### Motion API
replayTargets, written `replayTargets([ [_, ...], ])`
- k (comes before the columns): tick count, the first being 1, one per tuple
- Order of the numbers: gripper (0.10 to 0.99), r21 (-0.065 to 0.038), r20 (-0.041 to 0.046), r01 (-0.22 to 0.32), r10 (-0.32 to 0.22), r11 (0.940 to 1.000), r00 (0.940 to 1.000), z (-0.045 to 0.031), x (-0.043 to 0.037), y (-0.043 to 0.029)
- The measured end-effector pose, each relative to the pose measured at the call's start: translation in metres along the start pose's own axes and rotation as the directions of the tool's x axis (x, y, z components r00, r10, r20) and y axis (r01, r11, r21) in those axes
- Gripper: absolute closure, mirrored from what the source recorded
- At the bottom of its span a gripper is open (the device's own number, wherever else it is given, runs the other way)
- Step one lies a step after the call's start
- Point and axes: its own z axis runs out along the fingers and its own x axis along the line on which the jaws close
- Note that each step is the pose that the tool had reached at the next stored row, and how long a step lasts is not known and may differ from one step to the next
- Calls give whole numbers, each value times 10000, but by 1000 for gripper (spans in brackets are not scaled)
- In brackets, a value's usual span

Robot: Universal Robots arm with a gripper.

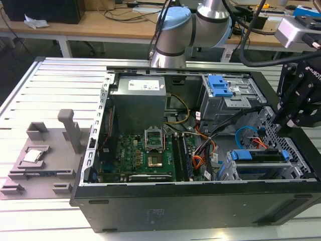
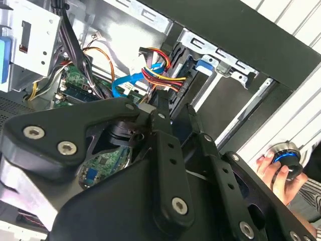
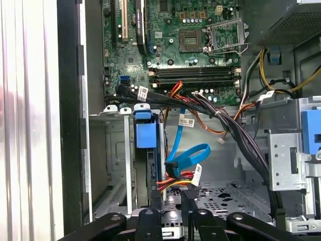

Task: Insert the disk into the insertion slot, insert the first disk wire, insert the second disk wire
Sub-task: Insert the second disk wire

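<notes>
gripper [image 3: 171, 198]: part open
disk [image 3: 146, 136]: sitting in the insertion slot [image 3: 118, 150], just ahead of it
in the way: red-yellow wires [image 3: 175, 178] and blue cable [image 3: 188, 155], right ahead
room: black case wall [image 3: 70, 125] beyond the slot

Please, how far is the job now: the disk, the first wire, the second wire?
The disk already sits in the insertion slot. The gripper is at the disk's edge, beside the blue cable and the coloured wire bundle. Whether either wire is plugged in I cannot tell.
</notes>
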Motion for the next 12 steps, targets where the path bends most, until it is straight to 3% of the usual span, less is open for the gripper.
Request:
replayTargets([
  [4, 784, 2, -6, 116, -116, 9999, 9999, -1, -58, 6],
  [9, 784, 18, -56, 1200, -1200, 9928, 9928, -1, -65, 7],
  [11, 784, 19, -63, 1324, -1324, 9912, 9912, -1, -77, 16],
  [12, 784, 19, -62, 1327, -1327, 9912, 9911, 5, -85, 54],
])
